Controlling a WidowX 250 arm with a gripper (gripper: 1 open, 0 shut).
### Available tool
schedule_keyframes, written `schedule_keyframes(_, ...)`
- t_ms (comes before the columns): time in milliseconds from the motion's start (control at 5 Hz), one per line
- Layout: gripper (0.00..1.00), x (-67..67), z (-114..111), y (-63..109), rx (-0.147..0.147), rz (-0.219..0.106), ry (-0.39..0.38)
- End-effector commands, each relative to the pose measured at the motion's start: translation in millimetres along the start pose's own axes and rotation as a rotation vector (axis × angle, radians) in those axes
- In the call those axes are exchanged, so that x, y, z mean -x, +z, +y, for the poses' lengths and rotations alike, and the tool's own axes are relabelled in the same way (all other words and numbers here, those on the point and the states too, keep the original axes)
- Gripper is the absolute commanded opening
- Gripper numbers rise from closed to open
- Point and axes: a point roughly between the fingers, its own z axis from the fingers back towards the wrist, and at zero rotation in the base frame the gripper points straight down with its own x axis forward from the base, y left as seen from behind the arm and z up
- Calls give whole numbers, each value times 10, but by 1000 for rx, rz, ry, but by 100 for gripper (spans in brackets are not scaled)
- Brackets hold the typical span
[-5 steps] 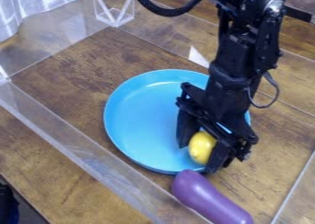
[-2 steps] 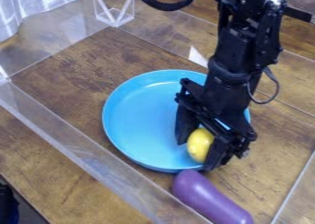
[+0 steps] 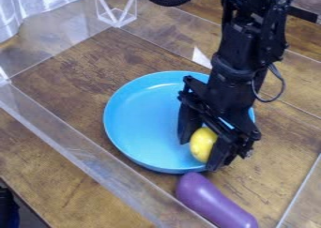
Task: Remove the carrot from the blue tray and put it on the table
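Observation:
The carrot point(image 3: 202, 144), a small bright-yellow roundish toy, sits low at the near right part of the blue tray point(image 3: 141, 116). My gripper point(image 3: 206, 147) points straight down over it, and its black fingers are shut on the carrot from both sides. The tray is round and shallow and lies on the dark wood table point(image 3: 75, 72). The black arm rises from the gripper toward the top right and hides the tray's right rim.
A glossy purple eggplant point(image 3: 215, 202) lies on the table just in front of the tray, close below my gripper. Clear acrylic walls point(image 3: 75, 166) border the table along the near left and far sides.
The arm and the carrot have shifted very slightly up and left in the picture. The fingers stay shut on the carrot.

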Motion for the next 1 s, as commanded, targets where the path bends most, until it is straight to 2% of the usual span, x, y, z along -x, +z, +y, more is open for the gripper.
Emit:
schedule_keyframes(0,0,-5,-4,255,-7,-78,-12)
schedule_keyframes(800,0,29,11,239,-10,-65,-29)
